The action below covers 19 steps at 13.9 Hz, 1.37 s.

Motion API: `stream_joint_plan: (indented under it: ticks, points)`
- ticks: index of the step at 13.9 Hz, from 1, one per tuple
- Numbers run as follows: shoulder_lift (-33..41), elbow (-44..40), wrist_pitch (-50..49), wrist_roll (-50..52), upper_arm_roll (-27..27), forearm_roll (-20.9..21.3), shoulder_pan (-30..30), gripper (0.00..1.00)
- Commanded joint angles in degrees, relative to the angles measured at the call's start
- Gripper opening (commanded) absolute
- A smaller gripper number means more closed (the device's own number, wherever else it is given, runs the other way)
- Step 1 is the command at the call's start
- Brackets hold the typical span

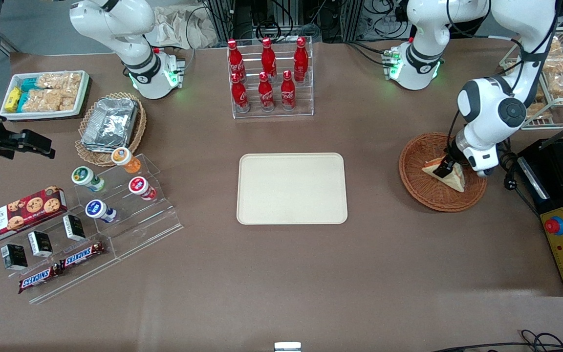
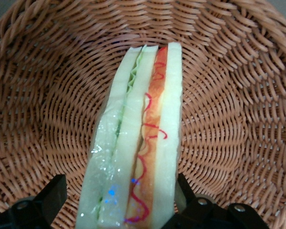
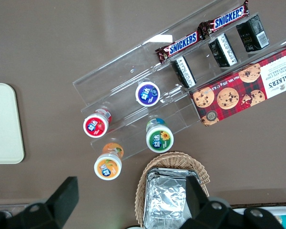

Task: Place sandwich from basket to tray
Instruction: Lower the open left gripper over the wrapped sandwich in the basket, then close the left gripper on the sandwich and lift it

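Left gripper (image 1: 445, 168) down in round reddish-brown wicker basket (image 1: 416, 188), fingers spread around pale triangular sandwich wedge (image 2: 136, 143), not yet squeezing. Risk: soft bread slipping before cream rectangular tray (image 1: 292, 188).

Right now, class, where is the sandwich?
The sandwich lies in the reddish-brown basket toward the working arm's end of the table, beside the empty tray. The hand is down at it, one finger on each side.
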<state>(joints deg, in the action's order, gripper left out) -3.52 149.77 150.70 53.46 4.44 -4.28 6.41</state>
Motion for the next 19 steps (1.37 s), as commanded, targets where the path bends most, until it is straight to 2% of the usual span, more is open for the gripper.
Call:
stream_joint_plan:
  ticks: [1, 2, 3, 4, 6, 7, 10, 16, 18, 19]
  points:
    - [-1.32, -0.27, 2.57, 1.39, 0.40, -0.03, 0.27, 0.96]
    - [-1.58, -0.44, 2.58, 1.39, 0.40, -0.03, 0.27, 0.89]
    - [-1.50, -0.62, 2.58, 1.48, 0.40, 0.06, 0.27, 0.74]
    - [-1.41, -0.71, 2.58, 1.56, 0.31, 0.06, 0.27, 0.52]
    - [-1.06, -0.79, 2.49, 1.57, 0.40, 0.06, 0.27, 0.29]
    - [-0.79, -0.88, 2.40, 1.83, 0.40, 0.15, 0.27, 0.26]
    - [1.22, -1.23, 0.74, 2.18, 0.66, 0.32, -0.17, 0.26]
    - [7.28, -3.78, -10.15, -2.37, 0.75, 1.46, -0.17, 0.26]
    - [9.48, -4.13, -11.74, -4.93, 0.92, 3.21, -0.25, 0.26]
    - [10.54, -4.40, -12.62, -5.46, 1.10, 5.40, -0.34, 0.26]
